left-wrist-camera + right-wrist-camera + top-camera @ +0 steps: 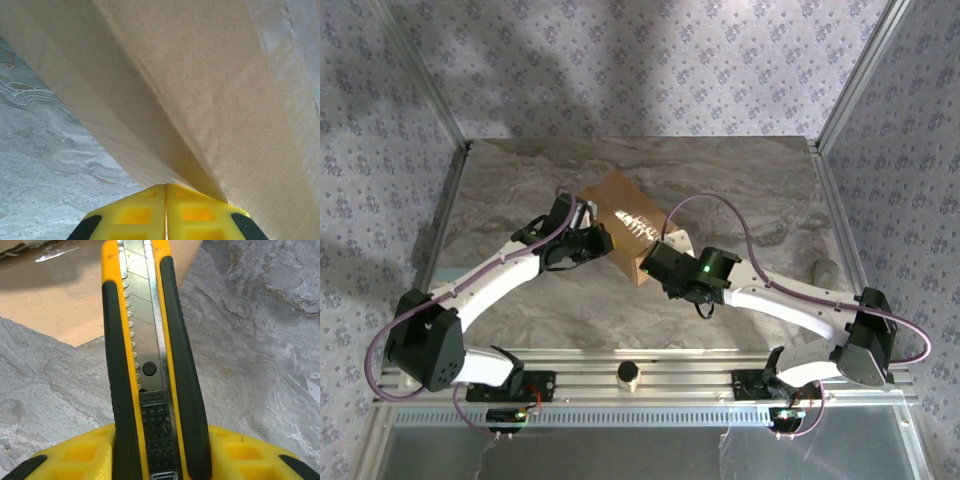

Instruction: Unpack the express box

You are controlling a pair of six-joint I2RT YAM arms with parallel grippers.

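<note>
From above, the brown corrugated cardboard express box (620, 215) sits mid-way across the grey marbled worktop (520, 170), its long axis running roughly 11 to 5 o'clock. The left gripper (595, 243) noses its 8 o'clock side and the right gripper (650, 262) its 5 o'clock end.

At the left wrist, yellow fingers (135, 215) are pressed together with nothing seen between them. Cardboard looms at 12 o'clock.

At the right wrist, the gripper pinches a yellow-and-black utility knife (150, 340), blade out toward 12. The box's corner lies at 11, so I'd judge this arm makes the cut.
</note>
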